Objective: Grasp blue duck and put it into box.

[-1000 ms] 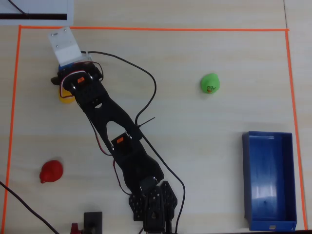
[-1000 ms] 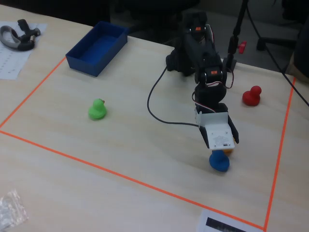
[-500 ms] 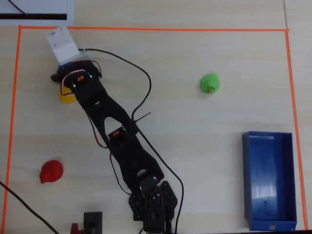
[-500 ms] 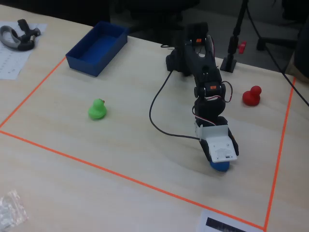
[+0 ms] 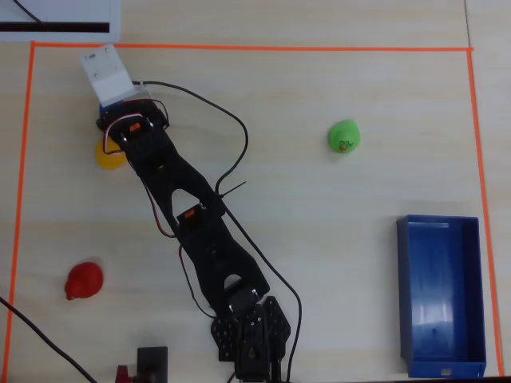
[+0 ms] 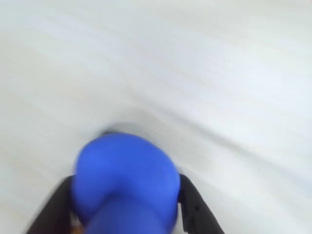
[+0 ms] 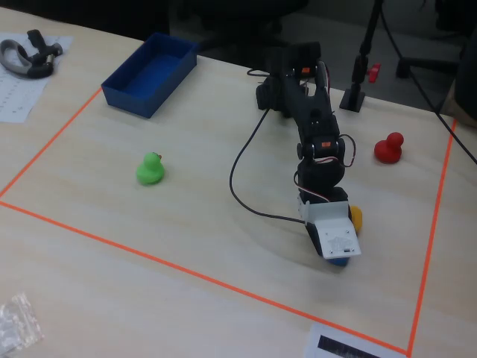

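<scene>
In the wrist view we found the blue duck (image 6: 126,180) filling the lower centre of the frame, blurred, with the dark fingers (image 6: 194,207) of the gripper (image 6: 124,204) close against it at 3 and 9 o'clock. The jaws appeared closed onto the duck's sides, though the blur kept us from confirming firm contact.

In the fixed view we saw only a sliver of that duck (image 7: 337,260) showing under the white wrist housing (image 7: 333,237), low over the table (image 7: 201,224). The yellow duck (image 7: 356,218) sat just beside the housing at its 2 o'clock. The red duck (image 7: 388,148) stood farther off toward 1 o'clock, and the green duck (image 7: 150,169) well apart at 9 o'clock. The box (image 7: 150,72) lay farthest away, at about 10 o'clock from the gripper, open-topped and with nothing visible inside.

In the overhead view we recorded the arm (image 5: 192,223) stretched toward 11 o'clock from its base (image 5: 250,339), inside the orange tape border (image 5: 247,49). A black cable (image 5: 231,128) looped along it. The box (image 5: 480,295) lay at 3 o'clock from the base.
</scene>
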Tool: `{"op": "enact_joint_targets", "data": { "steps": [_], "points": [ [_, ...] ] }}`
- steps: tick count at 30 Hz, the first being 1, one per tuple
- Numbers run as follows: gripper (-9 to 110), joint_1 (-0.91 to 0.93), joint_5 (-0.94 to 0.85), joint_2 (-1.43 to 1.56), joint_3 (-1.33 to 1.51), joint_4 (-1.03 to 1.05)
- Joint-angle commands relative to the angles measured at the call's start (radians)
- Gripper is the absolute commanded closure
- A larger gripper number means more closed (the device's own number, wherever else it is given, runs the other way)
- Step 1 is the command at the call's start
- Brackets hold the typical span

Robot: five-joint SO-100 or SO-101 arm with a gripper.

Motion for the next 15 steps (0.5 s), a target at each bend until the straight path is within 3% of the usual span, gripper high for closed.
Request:
{"op": "enact_joint_targets", "data": {
  "steps": [1,9,15],
  "points": [
    [101,0.031,-0.012,0.037,-0.031,0.021],
    [101,0.138,0.021,0.382,0.115,0.057],
    [101,0.331,0.002,0.758,0.115,0.489]
  ]
}}
